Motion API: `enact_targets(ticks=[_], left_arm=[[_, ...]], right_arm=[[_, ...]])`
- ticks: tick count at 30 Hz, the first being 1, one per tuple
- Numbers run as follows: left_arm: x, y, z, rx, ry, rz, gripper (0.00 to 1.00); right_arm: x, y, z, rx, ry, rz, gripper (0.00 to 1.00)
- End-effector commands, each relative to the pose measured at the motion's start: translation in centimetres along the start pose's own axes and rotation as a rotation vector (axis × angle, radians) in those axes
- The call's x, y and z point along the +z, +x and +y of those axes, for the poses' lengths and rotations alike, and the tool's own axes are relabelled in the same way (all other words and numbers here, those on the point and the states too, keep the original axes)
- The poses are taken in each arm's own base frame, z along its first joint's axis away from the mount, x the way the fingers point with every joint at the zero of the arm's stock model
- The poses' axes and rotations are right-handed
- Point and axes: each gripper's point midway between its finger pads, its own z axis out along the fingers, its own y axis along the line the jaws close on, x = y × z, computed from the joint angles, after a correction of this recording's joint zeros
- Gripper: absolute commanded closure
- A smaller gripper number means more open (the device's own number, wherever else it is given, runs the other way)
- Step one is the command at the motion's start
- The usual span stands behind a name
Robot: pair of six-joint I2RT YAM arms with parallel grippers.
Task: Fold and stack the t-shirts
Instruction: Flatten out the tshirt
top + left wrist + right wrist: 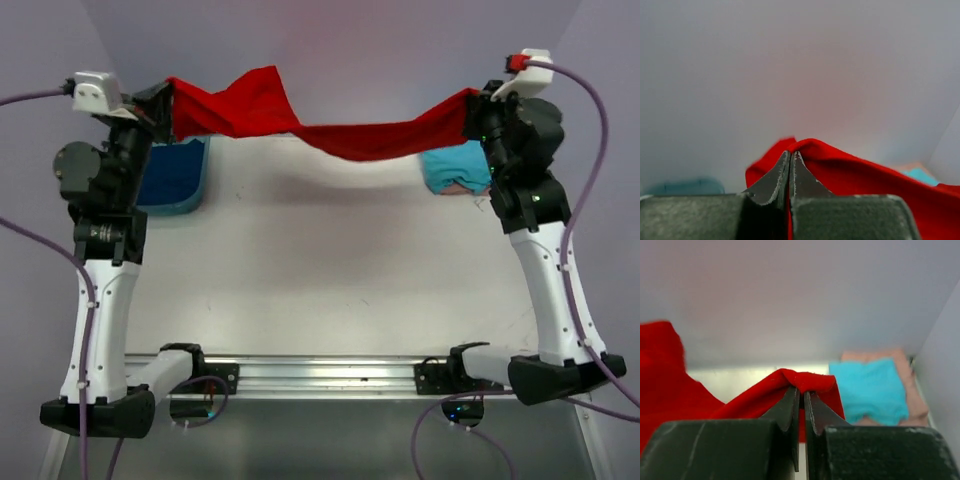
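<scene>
**Red shirt strung between two closed jaws above the far bench**

The left jaws are pressed tight together, tip against tip, with a fold of the bright red cloth t-shirt (865, 175) pinched between them. In the left wrist view the cloth humps over the tips and runs off to the right. The right jaws are drawn in to a hairline slit and grip another fold of the same shirt (790, 380), which drapes over their tips and falls away to the left.

From above, the red shirt (330, 135) hangs as a twisted band from one jaw pair to the other. It is bunched and wider at the left end and narrow near the middle. Its lower edge sags lowest right of centre and casts a soft shadow on the white bench (320, 270) beneath. It appears to hang free of the surface.

Under the left end stands a teal plastic tub (195, 205) holding a dark blue cloth t-shirt (168, 175). Under the right end a folded turquoise t-shirt (455, 168) lies on top of a pale pink t-shirt (455, 188), whose edges show around it in the right wrist view (912, 385). This pile sits in the far right corner, just beside the side wall.

Between the tub and the pile, and forward to the aluminium rail (320, 375) carrying the arm bases, the bench runs as one open stretch. The pale back wall stands close behind the shirt.
</scene>
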Motion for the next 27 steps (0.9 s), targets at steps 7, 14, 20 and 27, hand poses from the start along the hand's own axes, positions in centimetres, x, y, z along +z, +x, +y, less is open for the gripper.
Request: enact_targets(ticks=[7, 14, 20, 27], left_arm=[[-10.8, 33.8, 5.0, -0.322, -0.307, 0.798, 1.0], [-18.3, 29.9, 0.2, -0.378, -0.323, 0.825, 1.0], [-21.4, 28.1, -0.8, -0.402, -0.33, 0.883, 1.0], [-24.8, 27.7, -2.5, -0.489, -0.319, 0.961, 1.0]], right_arm=[[-3.2, 31.6, 0.5, 0.018, -0.025, 0.797, 1.0], [-11.7, 33.1, 2.5, -0.055, -0.054, 0.918, 1.0], [-13.9, 32.7, 1.2, -0.091, 0.0, 1.013, 1.0], [-16.8, 34.2, 0.3, -0.121, 0.038, 1.161, 1.0]])
